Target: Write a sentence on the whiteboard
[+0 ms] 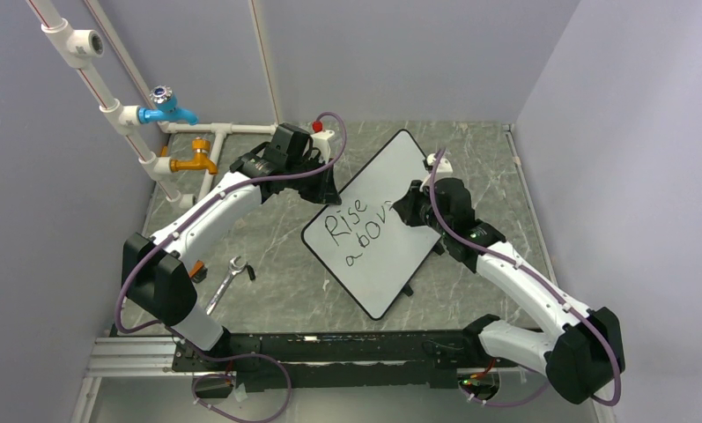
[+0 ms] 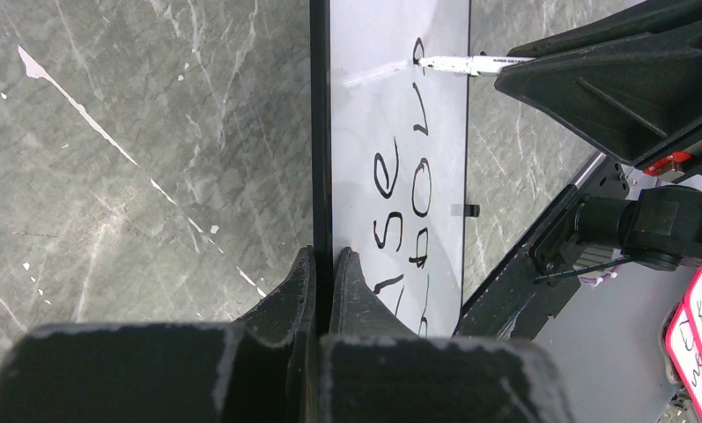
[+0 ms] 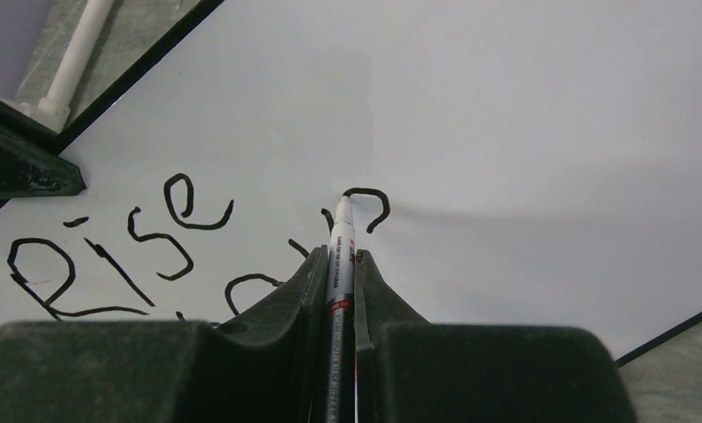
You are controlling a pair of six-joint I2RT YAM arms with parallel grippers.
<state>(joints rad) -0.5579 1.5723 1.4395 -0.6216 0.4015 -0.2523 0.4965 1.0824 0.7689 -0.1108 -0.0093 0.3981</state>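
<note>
The whiteboard (image 1: 378,256) lies slanted on the grey marble table, white with a thin black rim. The sentence (image 1: 354,231) reads "Rise" and "abov" in black letters; it also shows in the right wrist view (image 3: 118,256) and the left wrist view (image 2: 400,203). My left gripper (image 1: 328,187) is shut on the board's rim (image 2: 321,176) at its upper left edge. My right gripper (image 1: 410,204) is shut on a white marker (image 3: 340,256). The marker tip (image 3: 343,201) touches the board at a fresh curved stroke after the "v".
A white pipe rack with a blue tap (image 1: 164,107) and an orange tap (image 1: 195,161) stands at the back left. A metal wrench (image 1: 226,282) lies near the left arm's base. A board foot (image 1: 408,290) sticks out at the lower right edge.
</note>
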